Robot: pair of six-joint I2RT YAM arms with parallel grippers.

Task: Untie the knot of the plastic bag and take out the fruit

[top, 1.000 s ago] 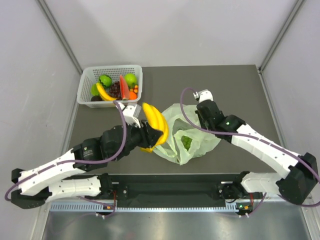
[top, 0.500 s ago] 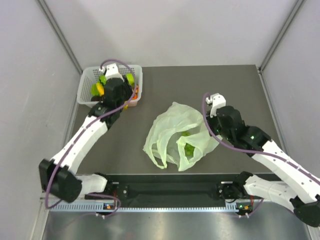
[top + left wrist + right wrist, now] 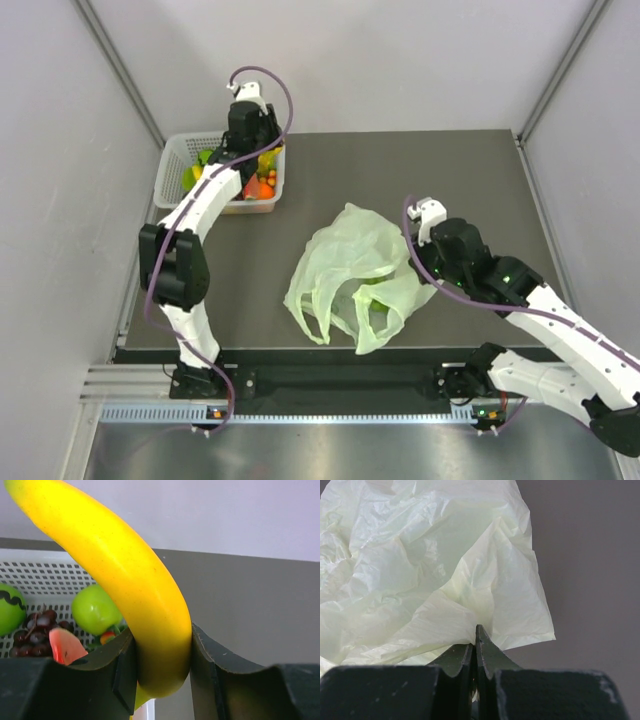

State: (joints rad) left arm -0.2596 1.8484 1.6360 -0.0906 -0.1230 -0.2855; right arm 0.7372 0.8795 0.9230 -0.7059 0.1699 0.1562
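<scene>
The pale green plastic bag [image 3: 350,262] lies crumpled and slack mid-table, and a green piece of fruit [image 3: 374,291] shows through it. The knot shows in no view. My left gripper [image 3: 161,670] is shut on a yellow banana [image 3: 125,575] and hangs over the white basket's right end [image 3: 258,152]. My right gripper [image 3: 476,641] is shut on a fold of the plastic bag [image 3: 420,565] at its right edge [image 3: 418,272].
The white lattice basket [image 3: 172,172] at the back left holds a light green apple [image 3: 95,610], dark grapes [image 3: 35,627], a red wedge [image 3: 65,647] and another green piece [image 3: 10,607]. Grey walls close the table's back and sides.
My left arm swung from beside the bag out to the basket, carrying the banana. The right gripper kept its pinch on the bag, which slumped flatter.
</scene>
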